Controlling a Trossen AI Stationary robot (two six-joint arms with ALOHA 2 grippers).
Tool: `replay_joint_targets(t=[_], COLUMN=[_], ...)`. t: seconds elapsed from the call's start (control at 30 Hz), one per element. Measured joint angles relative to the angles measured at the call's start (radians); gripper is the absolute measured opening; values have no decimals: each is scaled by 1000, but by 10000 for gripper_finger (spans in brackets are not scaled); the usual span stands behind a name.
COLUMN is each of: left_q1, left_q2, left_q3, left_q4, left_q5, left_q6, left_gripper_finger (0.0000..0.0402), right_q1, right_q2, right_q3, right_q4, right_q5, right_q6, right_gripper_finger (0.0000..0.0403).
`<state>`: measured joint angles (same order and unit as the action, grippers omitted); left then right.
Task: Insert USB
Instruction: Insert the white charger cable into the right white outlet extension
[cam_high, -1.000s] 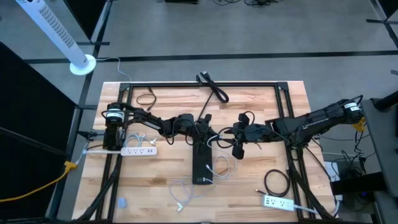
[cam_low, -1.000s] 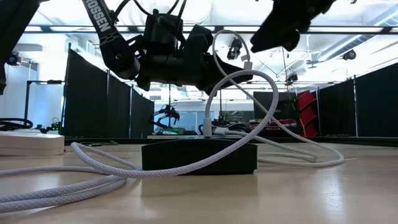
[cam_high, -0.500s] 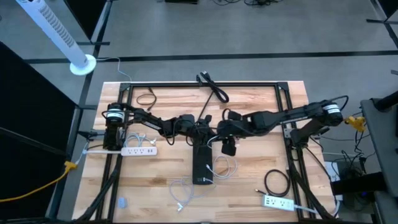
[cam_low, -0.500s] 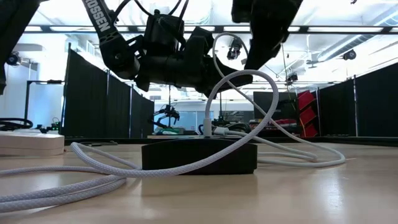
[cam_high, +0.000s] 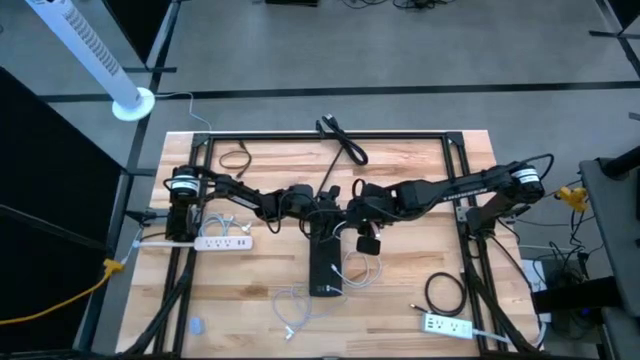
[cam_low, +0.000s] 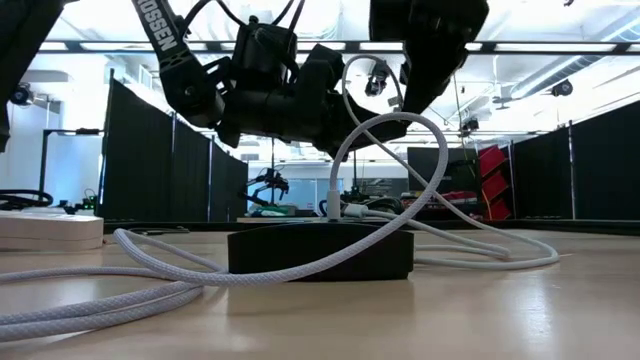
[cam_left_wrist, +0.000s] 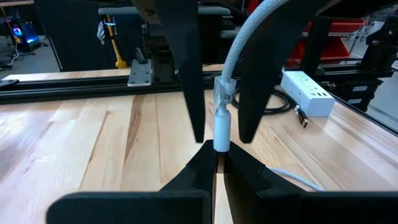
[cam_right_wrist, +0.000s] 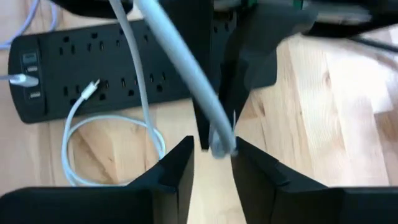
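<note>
Left wrist view: left gripper (cam_left_wrist: 216, 149) pinches USB plug (cam_left_wrist: 222, 121) (cable above jaws).
Right gripper (cam_right_wrist: 213, 152): narrowly parted around cable (cam_right_wrist: 186, 74).
Advice: keep plug square to power strip (cam_right_wrist: 124, 62).

A grey floor (cam_high: 400, 60) surrounded the light wooden tabletop (cam_high: 410, 290), with a white tower fan (cam_high: 95, 55) standing at the far left. Black partition panels (cam_low: 160, 165) lined the room beyond, under bright ceiling lights (cam_low: 560, 25). A red cabinet (cam_low: 492, 180) stood far right.
</note>
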<state>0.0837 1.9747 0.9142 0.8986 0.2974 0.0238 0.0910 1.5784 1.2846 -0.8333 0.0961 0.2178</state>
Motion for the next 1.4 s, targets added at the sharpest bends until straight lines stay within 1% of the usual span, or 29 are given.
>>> replay_joint_targets(t=[0.2,0.5,0.6,0.73,0.77,1.0,1.1,1.27,1.4], left_q1=[0,-2,-2,-2,-2,-2,-2,-3,-2], left_q2=[0,0,0,0,0,0,0,-12,-38], left_q3=[0,0,0,0,0,0,0,0,0], left_q4=[0,0,2,3,4,4,4,-1,-74], left_q5=[0,0,0,-1,0,0,0,4,4], left_q6=[0,0,0,1,1,2,1,-2,-16], left_gripper_finger=[7,7,7,7,7,7,25,80,119], right_q1=[0,0,0,0,0,0,1,11,46], right_q2=[2,5,11,14,14,14,13,0,-22], right_q3=[2,20,20,20,20,20,20,20,20], right_q4=[8,22,7,7,7,7,8,7,-40], right_q5=[0,1,0,1,4,8,10,21,82], right_q6=[-1,-19,-18,-31,-33,-45,-47,-47,-45], right_gripper_finger=[69,76,60,19,14,14,14,14,14])
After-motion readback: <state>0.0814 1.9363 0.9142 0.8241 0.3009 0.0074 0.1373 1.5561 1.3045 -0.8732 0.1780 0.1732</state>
